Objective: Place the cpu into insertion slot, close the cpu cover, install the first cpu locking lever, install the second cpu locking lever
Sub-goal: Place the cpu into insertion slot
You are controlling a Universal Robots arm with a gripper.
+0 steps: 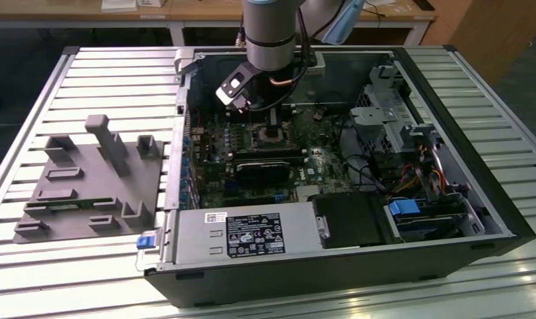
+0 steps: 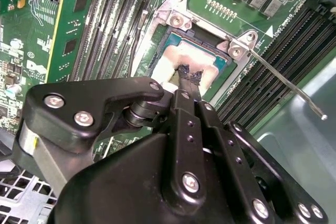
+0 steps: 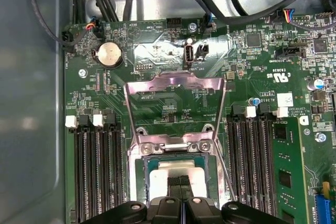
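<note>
A slatted metal table [image 1: 90,73] carries an open computer case [image 1: 339,279], and the arm [image 1: 269,33] reaches down into it over the green motherboard [image 3: 262,77]. Beside the case, at the exterior view's left, lies a grey fixture block [image 1: 90,179].

In the first wrist view the cpu cover [image 3: 173,83] is swung open, away from the socket, and the board shows through its square window. The insertion slot [image 2: 173,38] lies uncovered, and the cpu [image 2: 181,56] sits inside its rim, looking flat and square to it. One thin locking lever [image 2: 286,85] stands free, angled out from the slot's corner and unlatched.

The gripper [image 2: 189,74] is directly over the chip. Its two dark fingers are drawn together with hardly any gap and nothing is clamped between them; their tips touch the cpu's top near its middle.

I judge the first step to be at its end: the chip is seated, while the cover and both levers are not yet done. Leaving the chip calls for a straight lift, so that the tips do not drag it out of the slot, and the cover needs a clear path to come down over it
</note>
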